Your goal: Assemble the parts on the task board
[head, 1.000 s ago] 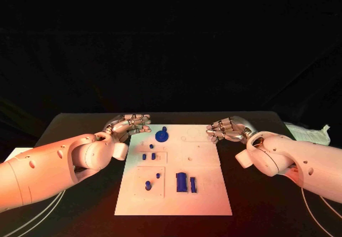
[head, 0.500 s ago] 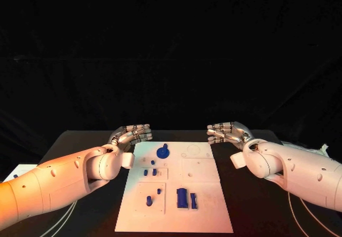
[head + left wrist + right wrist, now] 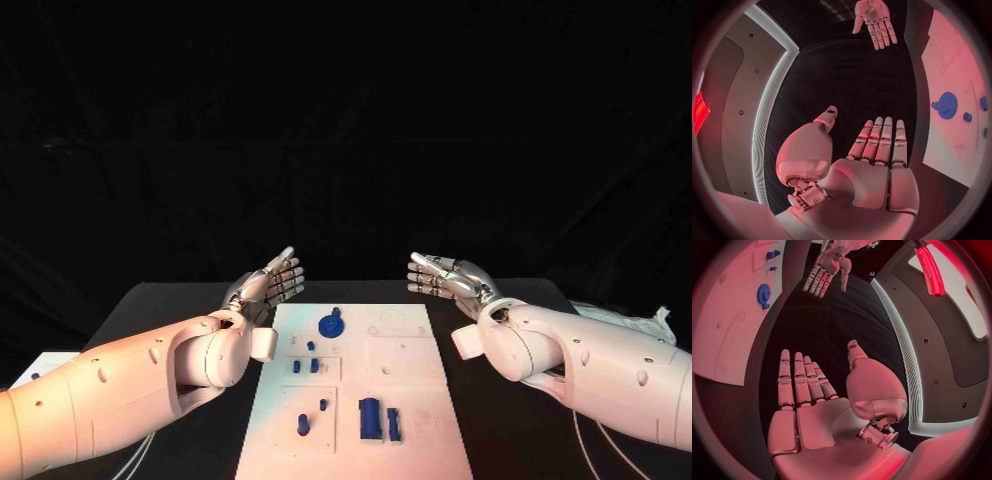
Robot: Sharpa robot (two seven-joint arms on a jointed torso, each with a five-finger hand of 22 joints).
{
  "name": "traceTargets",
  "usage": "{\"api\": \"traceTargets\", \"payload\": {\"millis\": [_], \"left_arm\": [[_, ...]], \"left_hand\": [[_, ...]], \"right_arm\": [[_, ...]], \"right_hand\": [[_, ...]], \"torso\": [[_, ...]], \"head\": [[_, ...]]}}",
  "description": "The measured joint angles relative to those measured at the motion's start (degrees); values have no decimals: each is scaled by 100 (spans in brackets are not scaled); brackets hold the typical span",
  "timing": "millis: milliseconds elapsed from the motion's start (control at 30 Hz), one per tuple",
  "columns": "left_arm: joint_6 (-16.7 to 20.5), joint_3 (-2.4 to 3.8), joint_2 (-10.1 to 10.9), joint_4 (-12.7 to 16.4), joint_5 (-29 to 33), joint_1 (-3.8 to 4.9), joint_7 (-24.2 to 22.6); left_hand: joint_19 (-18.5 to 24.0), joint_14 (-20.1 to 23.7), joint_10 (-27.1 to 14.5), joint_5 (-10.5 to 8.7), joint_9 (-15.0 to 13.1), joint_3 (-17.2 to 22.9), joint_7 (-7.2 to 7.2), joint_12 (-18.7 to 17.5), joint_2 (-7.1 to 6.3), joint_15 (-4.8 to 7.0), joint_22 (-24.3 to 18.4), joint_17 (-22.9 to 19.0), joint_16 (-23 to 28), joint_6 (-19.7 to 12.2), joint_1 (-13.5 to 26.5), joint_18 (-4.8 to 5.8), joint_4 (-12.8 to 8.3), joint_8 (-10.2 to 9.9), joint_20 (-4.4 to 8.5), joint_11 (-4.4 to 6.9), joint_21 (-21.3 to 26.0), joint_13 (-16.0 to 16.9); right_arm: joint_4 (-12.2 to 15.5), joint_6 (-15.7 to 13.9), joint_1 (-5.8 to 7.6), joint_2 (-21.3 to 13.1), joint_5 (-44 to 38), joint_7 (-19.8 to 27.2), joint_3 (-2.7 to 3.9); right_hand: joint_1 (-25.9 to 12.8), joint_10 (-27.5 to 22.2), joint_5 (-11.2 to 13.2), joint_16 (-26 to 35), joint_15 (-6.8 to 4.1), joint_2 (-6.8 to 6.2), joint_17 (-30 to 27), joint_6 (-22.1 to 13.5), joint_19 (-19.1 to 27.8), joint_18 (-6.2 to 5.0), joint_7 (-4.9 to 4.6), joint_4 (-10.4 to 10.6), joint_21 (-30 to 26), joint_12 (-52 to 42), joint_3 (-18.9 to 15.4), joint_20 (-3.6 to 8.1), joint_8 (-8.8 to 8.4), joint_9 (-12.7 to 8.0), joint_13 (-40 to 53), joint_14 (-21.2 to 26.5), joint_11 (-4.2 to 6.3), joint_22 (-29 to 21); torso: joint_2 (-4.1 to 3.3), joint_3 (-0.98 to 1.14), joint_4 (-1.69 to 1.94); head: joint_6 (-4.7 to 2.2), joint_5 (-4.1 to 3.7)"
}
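The white task board (image 3: 389, 375) lies in the middle of the black table. On it sit a blue gear (image 3: 332, 324) at the far end, several small blue pegs (image 3: 304, 366) and two blue blocks (image 3: 378, 419) nearer me. My left hand (image 3: 267, 281) hovers above the board's far left corner, fingers straight and apart, holding nothing. My right hand (image 3: 444, 275) hovers above the far right corner, likewise flat and empty. The left wrist view has my left hand (image 3: 870, 160), the right hand (image 3: 874, 20) and the gear (image 3: 947, 105). The right wrist view has my right hand (image 3: 811, 395) and the left hand (image 3: 826, 270).
A crumpled white sheet (image 3: 635, 322) lies at the table's right edge. Another pale object (image 3: 43, 365) sits at the left edge. A dark backdrop hangs behind the table.
Both hands have opened from curled to flat fingers. The camera has tilted upward.
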State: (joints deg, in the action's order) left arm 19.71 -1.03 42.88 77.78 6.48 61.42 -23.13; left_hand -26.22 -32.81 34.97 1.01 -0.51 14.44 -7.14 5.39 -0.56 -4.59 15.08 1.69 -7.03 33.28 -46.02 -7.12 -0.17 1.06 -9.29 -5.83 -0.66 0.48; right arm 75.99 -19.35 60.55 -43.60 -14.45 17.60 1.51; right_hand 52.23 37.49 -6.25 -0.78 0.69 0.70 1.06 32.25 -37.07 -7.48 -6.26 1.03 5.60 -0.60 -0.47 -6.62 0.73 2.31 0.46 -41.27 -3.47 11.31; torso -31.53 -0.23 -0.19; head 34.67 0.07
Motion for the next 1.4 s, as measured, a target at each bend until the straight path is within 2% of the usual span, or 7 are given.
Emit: {"api": "traceTargets", "payload": {"millis": [133, 300, 367, 433, 633, 867, 1400], "left_arm": [[514, 34, 70, 440, -104, -48, -90], [1211, 72, 130, 883, -255, -90, -231], [1442, 79, 150, 991, -308, -101, -283], [1690, 87, 168, 1090, -367, -111, -340], [2133, 96, 184, 1199, -485, -120, -457], [2312, 96, 186, 1201, -545, -120, -519], [2412, 96, 186, 1202, -579, -121, -555]], "left_hand": [[422, 530, -566, -42, 25, -238, 117, -248, 29, 229, -245, -86, 111, -539, 745, 87, 7, -46, 153, 215, 30, -21], [825, 1033, -1099, -65, 32, -454, 326, -409, 45, 357, -474, -133, 343, -1051, 1447, 141, 16, -68, 296, 417, 31, -34], [983, 1236, -1313, -65, 36, -544, 448, -429, 47, 388, -568, -144, 452, -1252, 1730, 246, 14, -68, 351, 470, 31, -36], [1111, 1399, -1486, -65, 40, -614, 520, -463, 51, 408, -640, -145, 524, -1414, 1955, 388, 18, -68, 423, 502, 31, -38], [1426, 1802, -1923, -64, 44, -795, 643, -500, 56, 439, -829, -155, 622, -1825, 2527, 534, 12, -68, 737, 552, 31, -41], [1723, 2188, -2332, -64, 44, -1068, 695, -501, 56, 456, -1094, -162, 665, -2217, 3060, 626, 16, -68, 884, 573, 31, -42], [2275, 2674, -2878, -64, 42, -1382, 717, -500, 63, 459, -1478, -162, 665, -2732, 3785, 626, 17, -68, 927, 581, 31, -41]], "right_arm": [[502, -511, -11, -39, 284, 208, -59], [1009, -1218, -26, -72, 693, 523, -114], [1130, -1450, -29, -83, 827, 628, -127], [1253, -1707, -32, -98, 977, 744, -140], [1384, -2174, -37, -107, 1251, 956, -152], [1385, -2365, -37, -111, 1384, 1062, -152], [1387, -2475, -37, -111, 1463, 1125, -152]], "right_hand": [[-847, -609, 144, 35, -35, -34, -54, -524, 601, 88, 140, -25, -245, 0, 25, 107, -33, -117, -23, 671, 178, -185], [-1649, -1190, 400, 44, -52, -55, -80, -1017, 1171, 179, 400, -58, -418, 23, 25, 378, -33, -180, -31, 1304, 274, -358], [-1969, -1419, 472, 44, -58, -59, -85, -1216, 1402, 365, 472, -58, -449, 23, 25, 465, -33, -195, -34, 1558, 295, -428], [-2226, -1601, 515, 44, -60, -61, -89, -1376, 1582, 447, 514, -73, -479, 23, 41, 521, -33, -204, -37, 1761, 310, -483], [-2877, -2070, 564, 44, -61, -67, -97, -1778, 2041, 567, 585, -73, -517, 23, 41, 610, -33, -217, -39, 2273, 330, -694], [-3482, -2509, 593, 44, -70, -67, -99, -2155, 2471, 626, 615, -73, -517, 23, 41, 646, -33, -222, -39, 2754, 341, -997], [-4317, -3096, 595, 44, -57, -72, -97, -2633, 3049, 713, 626, -73, -539, 23, 41, 658, -54, -224, -37, 3413, 354, -1117]], "torso": [[21, 15, 13], [30, 21, 17], [32, 22, 18], [34, 22, 19], [34, 24, 19], [35, 24, 19], [35, 23, 19]], "head": [[-24, -6], [-29, -7], [-29, -7], [-29, -7], [-30, -7], [-30, -7], [-30, -7]]}}
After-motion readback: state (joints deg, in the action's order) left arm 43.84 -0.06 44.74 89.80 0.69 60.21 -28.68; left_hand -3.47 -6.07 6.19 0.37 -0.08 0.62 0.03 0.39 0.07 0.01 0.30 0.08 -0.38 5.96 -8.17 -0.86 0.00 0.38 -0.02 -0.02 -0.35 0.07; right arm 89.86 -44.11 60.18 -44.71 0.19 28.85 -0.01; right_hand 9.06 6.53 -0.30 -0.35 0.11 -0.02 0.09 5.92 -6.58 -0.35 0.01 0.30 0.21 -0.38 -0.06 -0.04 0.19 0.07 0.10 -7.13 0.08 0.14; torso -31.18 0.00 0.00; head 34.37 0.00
